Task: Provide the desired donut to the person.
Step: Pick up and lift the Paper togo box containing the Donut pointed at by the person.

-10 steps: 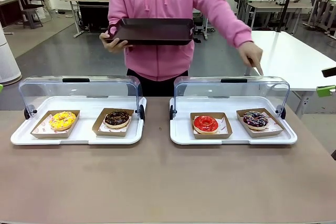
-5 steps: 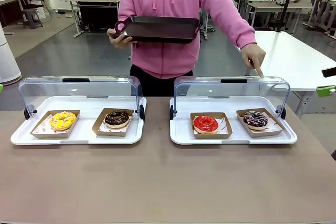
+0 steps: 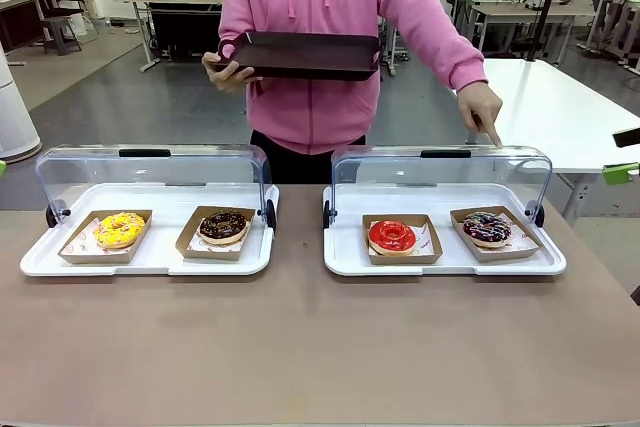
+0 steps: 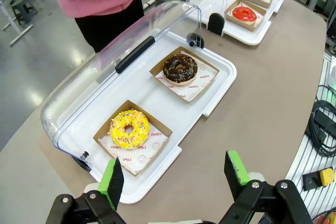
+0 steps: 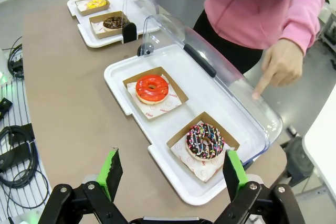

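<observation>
The sprinkled dark donut (image 3: 487, 228) is faced by the right gripper (image 5: 172, 170), held apart and empty like the left gripper (image 4: 174, 171); it is kept at the right end of the white case (image 3: 440, 269), lid (image 3: 440, 172) raised for access; beyond, it is singled out by the person's hand (image 3: 482, 107), a dark tray (image 3: 300, 55) held ready.

We see a lab hall, rows of benches (image 3: 520, 13), grey floor (image 3: 120, 107), cables (image 4: 321, 129), a stop button (image 4: 326, 176) beside ours.

Left end effector (image 4: 174, 170), spread wide, hangs near the yellow donut (image 4: 129, 128).
</observation>
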`<state>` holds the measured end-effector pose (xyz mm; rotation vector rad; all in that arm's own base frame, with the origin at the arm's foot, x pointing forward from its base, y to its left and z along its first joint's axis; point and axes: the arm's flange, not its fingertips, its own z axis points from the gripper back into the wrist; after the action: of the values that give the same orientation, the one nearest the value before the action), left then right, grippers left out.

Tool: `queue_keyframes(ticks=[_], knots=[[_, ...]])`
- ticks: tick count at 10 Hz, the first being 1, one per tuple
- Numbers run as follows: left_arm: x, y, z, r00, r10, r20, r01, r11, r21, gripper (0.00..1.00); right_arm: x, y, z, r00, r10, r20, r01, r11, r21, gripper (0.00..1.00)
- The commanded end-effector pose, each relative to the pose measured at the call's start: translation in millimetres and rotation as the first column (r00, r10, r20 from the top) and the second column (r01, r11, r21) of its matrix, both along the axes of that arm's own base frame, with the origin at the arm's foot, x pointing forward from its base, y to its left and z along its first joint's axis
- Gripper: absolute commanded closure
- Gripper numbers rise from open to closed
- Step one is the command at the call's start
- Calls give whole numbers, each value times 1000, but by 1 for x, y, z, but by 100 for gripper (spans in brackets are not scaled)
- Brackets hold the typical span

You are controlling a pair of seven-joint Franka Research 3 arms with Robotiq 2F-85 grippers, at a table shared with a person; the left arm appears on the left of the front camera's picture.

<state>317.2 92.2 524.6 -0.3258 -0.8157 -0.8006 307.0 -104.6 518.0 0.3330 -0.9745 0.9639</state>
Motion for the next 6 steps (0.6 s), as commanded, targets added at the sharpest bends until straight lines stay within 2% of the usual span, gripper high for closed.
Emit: queue_keyframes(ticks=[1, 2, 3, 4, 6], knots=[[0, 1, 0, 1000, 3, 2, -3, 1000, -5, 0, 15, 16, 10, 998, 35, -55, -43, 987, -153, 0], [0, 1, 0, 1000, 3, 2, -3, 1000, -5, 0, 31, 37, 12, 988, 106, -112, -135, 948, -289, 0], [0, 1, 0, 1000, 3, 2, -3, 1000, -5, 0, 49, 55, 2, 964, 168, -207, -243, 876, -416, 0], [0, 1, 0, 1000, 3, 2, -3, 1000, -5, 0, 66, 65, -20, 940, 174, -295, -309, 801, -513, 0], [0, 1, 0, 1000, 3, 2, -3, 1000, -5, 0, 86, 71, -67, 922, 181, -342, -360, 722, -590, 0]])
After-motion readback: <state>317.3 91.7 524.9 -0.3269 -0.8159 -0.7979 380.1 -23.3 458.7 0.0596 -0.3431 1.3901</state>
